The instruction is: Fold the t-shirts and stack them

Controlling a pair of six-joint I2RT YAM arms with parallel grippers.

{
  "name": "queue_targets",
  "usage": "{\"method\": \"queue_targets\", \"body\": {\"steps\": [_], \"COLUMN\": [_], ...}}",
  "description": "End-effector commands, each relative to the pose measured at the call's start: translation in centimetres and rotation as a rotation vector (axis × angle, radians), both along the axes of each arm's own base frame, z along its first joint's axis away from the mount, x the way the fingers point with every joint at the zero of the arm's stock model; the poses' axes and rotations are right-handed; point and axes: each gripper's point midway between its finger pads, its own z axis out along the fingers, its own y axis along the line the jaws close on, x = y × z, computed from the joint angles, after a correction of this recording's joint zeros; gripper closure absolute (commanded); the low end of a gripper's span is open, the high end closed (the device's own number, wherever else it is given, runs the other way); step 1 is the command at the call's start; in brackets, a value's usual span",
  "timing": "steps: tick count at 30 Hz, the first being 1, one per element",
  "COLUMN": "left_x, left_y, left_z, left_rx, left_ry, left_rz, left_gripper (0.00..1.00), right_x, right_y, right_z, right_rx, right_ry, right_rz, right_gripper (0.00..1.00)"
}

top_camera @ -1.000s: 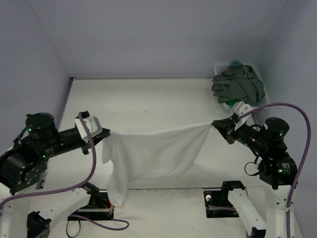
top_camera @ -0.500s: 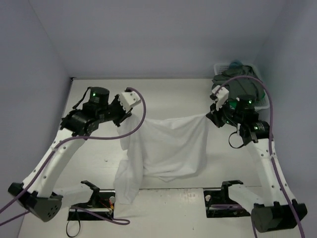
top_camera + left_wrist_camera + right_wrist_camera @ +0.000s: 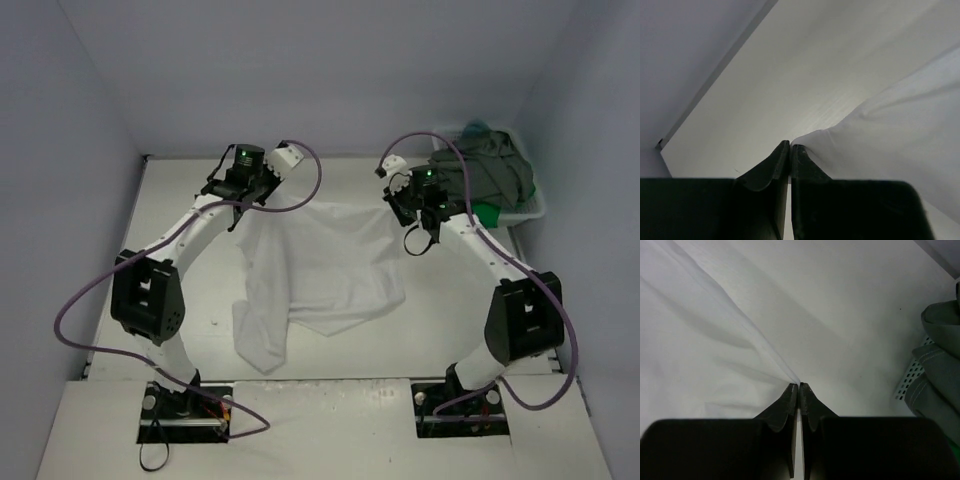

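Top view first: we've got the white t-shirt (image 3: 325, 265) held up by its far edge, its near part trailing down over mid-tabletop (image 3: 450, 320). It's soft and rumpled, with one floppy flap trailing off toward 7 o'clock. Both arms are reached way out over the far half, elbows raised. The left gripper (image 3: 250, 204) is clamped on the shirt's 11 o'clock corner and the right gripper (image 3: 399, 203) on its 1 o'clock corner. The far edge runs pretty straight between them. Up at 2 o'clock there's a white lattice basket (image 3: 537, 208) with a dark grey t-shirt (image 3: 490, 175) heaped over it. Bits of green cloth (image 3: 487, 213) and teal cloth (image 3: 478, 128) peek out too.

Left wrist view: we see the black fingers (image 3: 765, 167) pressed together, a thin fold of white cloth pinched at the tips. Smooth creases fan out toward 3 o'clock.

Right wrist view: same deal, fingers closed on a bunched corner with creases streaming to 10 o'clock. The grey shirt and the basket's perforated wall sit at 3 to 4 o'clock.
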Motion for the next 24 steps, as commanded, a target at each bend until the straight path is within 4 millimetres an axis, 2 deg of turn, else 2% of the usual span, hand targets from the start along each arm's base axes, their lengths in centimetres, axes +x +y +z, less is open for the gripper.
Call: {"method": "queue_targets", "body": {"steps": [1,2,3,4,5,6,7,9,12,13,15,16,17,19,21,22,23,24], "left_x": [6.2,7.1,9.0,9.7,10.5,11.3,11.9,12.5,12.7,12.5,11.7,11.2,10.5,9.1,7.4,5.8,4.5,3.0], "left_y": [2.1,2.9,2.9,3.1,3.3,3.2,3.1,2.8,2.5,2.5,1.9,2.1,1.8,1.8,0.9,0.5,0.0,-1.3], "left_z": [5.5,5.1,2.8,2.3,2.3,2.8,1.4,1.0,0.8,1.5,1.3,2.4,1.8,2.9,2.4,3.3,2.2,2.2], "left_rx": [0.004,0.029,0.061,0.069,0.070,0.067,0.075,0.079,0.053,0.041,0.018,0.008,-0.002,-0.042,-0.092,-0.136,-0.156,-0.208], "left_ry": [-0.240,-0.246,-0.226,-0.222,-0.237,-0.259,-0.241,-0.242,-0.221,-0.226,-0.205,-0.218,-0.196,-0.177,-0.126,-0.100,-0.048,-0.006], "left_rz": [0.139,0.180,0.195,0.209,0.226,0.240,0.241,0.239,0.250,0.247,0.213,0.209,0.196,0.193,0.145,0.126,0.099,0.024], "left_gripper": [1.00,1.00,1.00,1.00,1.00,1.00,1.00,0.92,0.90,0.90,0.90,0.90,0.90,0.90,0.90,0.85,0.80,0.78], "right_x": [5.8,6.5,8.3,8.3,9.2,9.9,10.3,11.1,11.3,11.2,10.7,10.4,10.2,9.4,8.5,7.6,7.0,6.4], "right_y": [-0.6,-1.0,-1.3,-1.6,-1.6,-1.6,-1.7,-1.1,-0.8,-0.8,-0.5,-0.3,-0.2,-0.2,-0.2,-0.4,-0.6,-0.8], "right_z": [2.4,2.0,0.5,0.5,-0.6,-0.5,-1.0,-2.1,-2.7,-2.8,-2.6,-2.5,-2.3,-2.2,-2.1,-1.9,-1.9,-1.8], "right_rx": [-0.013,-0.031,-0.050,-0.056,-0.062,-0.058,-0.067,-0.080,-0.107,-0.106,-0.091,-0.088,-0.081,-0.075,-0.079,-0.083,-0.089,-0.095], "right_ry": [-0.172,-0.179,-0.185,-0.187,-0.187,-0.199,-0.195,-0.178,-0.165,-0.159,-0.154,-0.151,-0.150,-0.137,-0.124,-0.110,-0.106,-0.102], "right_rz": [-0.128,-0.158,-0.198,-0.215,-0.231,-0.248,-0.263,-0.271,-0.261,-0.256,-0.233,-0.224,-0.211,-0.202,-0.183,-0.178,-0.173,-0.167], "right_gripper": [1.00,1.00,1.00,1.00,1.00,1.00,1.00,1.00,0.99,1.00,1.00,1.00,1.00,1.00,1.00,1.00,1.00,1.00]}}
